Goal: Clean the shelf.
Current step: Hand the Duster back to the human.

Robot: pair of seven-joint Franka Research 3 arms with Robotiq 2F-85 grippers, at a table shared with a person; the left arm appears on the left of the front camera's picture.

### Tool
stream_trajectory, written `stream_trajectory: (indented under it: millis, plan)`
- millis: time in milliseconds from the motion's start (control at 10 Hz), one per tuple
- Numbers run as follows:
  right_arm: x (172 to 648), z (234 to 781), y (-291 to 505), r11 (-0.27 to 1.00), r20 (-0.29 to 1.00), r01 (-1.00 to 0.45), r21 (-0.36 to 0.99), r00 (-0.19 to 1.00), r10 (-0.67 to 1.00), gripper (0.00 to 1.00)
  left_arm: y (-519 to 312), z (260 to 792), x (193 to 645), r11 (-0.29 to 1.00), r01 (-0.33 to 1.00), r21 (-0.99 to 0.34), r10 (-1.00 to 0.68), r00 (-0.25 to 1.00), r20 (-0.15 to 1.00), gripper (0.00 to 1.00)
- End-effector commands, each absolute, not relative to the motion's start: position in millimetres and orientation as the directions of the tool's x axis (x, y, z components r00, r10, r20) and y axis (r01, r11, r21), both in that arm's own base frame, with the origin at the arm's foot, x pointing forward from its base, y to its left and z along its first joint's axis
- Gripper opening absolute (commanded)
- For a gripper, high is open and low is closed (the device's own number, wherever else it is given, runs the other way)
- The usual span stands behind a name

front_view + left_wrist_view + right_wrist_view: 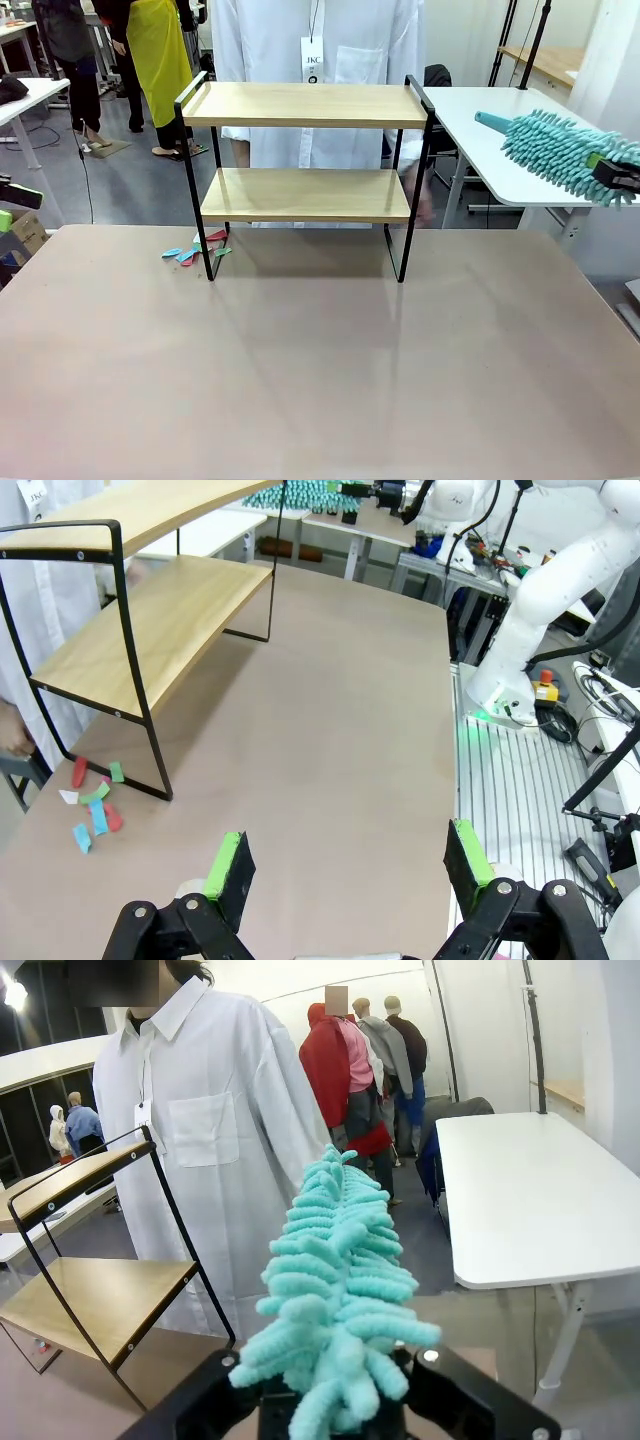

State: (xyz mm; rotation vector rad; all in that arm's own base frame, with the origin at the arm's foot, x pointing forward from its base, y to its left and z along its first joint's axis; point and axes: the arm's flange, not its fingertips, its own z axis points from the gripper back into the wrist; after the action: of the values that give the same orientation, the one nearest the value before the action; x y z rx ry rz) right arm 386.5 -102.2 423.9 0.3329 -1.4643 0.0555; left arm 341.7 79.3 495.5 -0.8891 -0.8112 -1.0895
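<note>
Left gripper [345,865] sits at the left edge of the tan surface [320,370], jaws spread wide with nothing between the green pads [226,865]; it hangs above bare surface.

Paper scraps [192,252], teal, red and green, lie in a small cluster on the surface near its far left corner, just beside the front left leg of the shelf. In the left wrist view the same scraps [93,805] lie around the foot of that leg, some just under the lower board's edge.

Shelf [305,150] stands upright near the far edge of the surface, around its middle. Two light wooden boards in a thin black frame; both boards appear bare. A person in a white shirt [315,60] stands directly behind it at the far side.

Right gripper [620,178] is at the right edge of the front view, raised above surface level, well apart from the shelf. It is clamped on a teal chenille duster [560,150], whose fluffy head reaches toward the shelf with a bare teal tip leading. In the right wrist view the duster [340,1290] rises from between the gripper's fingers, pointing toward the person.

A white side table [500,140] stands behind the duster.
</note>
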Motion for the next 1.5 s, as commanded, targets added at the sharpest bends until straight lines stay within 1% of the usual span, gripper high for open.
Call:
stream_trajectory:
  millis: [0,1200,1300,1400]
  plan:
    - [384.8,428.8,-101.8,0.954,0.979,-0.233,0.191,0.121,-0.166,0.17,78.4,497.9,341.1,0.207,0.96,-0.191,-0.367,0.257,0.894,1.0]
    - [386.4,424.4,-101.8,0.953,0.98,-0.239,0.187,0.113,-0.164,0.17,78.4,497.9,341.1,0.207,0.96,-0.191,-0.367,0.257,0.894,1.0]
    - [385.8,424.1,-102.6,0.954,0.984,-0.246,0.174,0.092,-0.156,0.73,78.4,497.9,341.1,0.207,0.96,-0.191,-0.367,0.257,0.894,1.0]
    - [386.6,426.7,-103.8,0.954,0.982,-0.241,0.177,0.104,-0.156,0.74,78.4,497.9,341.1,0.207,0.96,-0.191,-0.367,0.257,0.894,1.0]
